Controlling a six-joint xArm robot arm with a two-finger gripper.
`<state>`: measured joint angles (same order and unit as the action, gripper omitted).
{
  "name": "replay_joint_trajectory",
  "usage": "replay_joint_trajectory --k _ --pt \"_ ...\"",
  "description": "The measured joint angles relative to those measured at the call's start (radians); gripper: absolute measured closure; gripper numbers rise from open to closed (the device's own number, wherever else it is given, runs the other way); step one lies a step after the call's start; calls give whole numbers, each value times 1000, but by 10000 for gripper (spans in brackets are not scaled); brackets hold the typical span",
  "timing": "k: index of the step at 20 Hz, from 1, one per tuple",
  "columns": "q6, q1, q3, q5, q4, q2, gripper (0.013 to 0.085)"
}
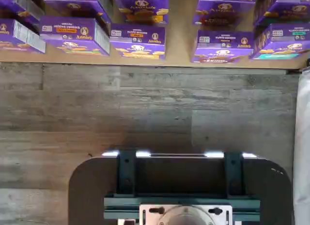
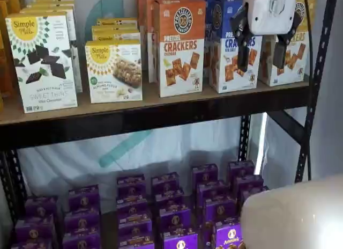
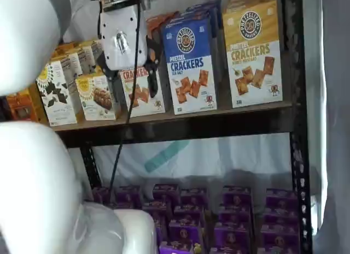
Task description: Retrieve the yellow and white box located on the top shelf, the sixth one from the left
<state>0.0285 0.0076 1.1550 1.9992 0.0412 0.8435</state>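
Observation:
The yellow and white box (image 3: 252, 54) stands upright at the right end of the top shelf (image 3: 191, 120), next to a blue Pretzel Crackers carton (image 3: 190, 65). In a shelf view the box (image 2: 301, 50) is partly covered by the gripper. In both shelf views my gripper (image 2: 261, 58) hangs in front of the top shelf (image 2: 161, 107), white body above and two black fingers pointing down. A plain gap shows between the fingers and nothing is in them. From the other side the gripper (image 3: 133, 83) overlaps the orange carton (image 3: 143, 92). The wrist view shows neither the box nor the fingers.
An orange Pretzel Crackers carton (image 2: 181, 48) and white Simple Mills boxes (image 2: 42, 61) fill the rest of the top shelf. Several purple Annie's boxes (image 2: 174, 217) lie on the lower level, also in the wrist view (image 1: 138, 40). A black upright (image 2: 316, 88) frames the right side.

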Motion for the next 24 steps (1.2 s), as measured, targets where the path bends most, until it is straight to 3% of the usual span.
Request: replay_joint_trajectory --k 1,2,3,5,9,11,16,20,24 --pt "-13 -24 -3 -3 26 3 130" --pt "-49 -97 -15 -13 103 14 130" --pt "-64 -122 -22 -19 135 21 130" --pt "-64 -121 -28 -23 144 28 130" --pt "-48 -90 -40 -22 111 39 130" --pt "-42 -63 -53 -36 59 49 130" --pt "-114 -104 -76 -108 -33 66 130" --pt "-220 -203 -76 -164 -68 49 130" --pt "-373 -371 -74 -263 -39 9 130"
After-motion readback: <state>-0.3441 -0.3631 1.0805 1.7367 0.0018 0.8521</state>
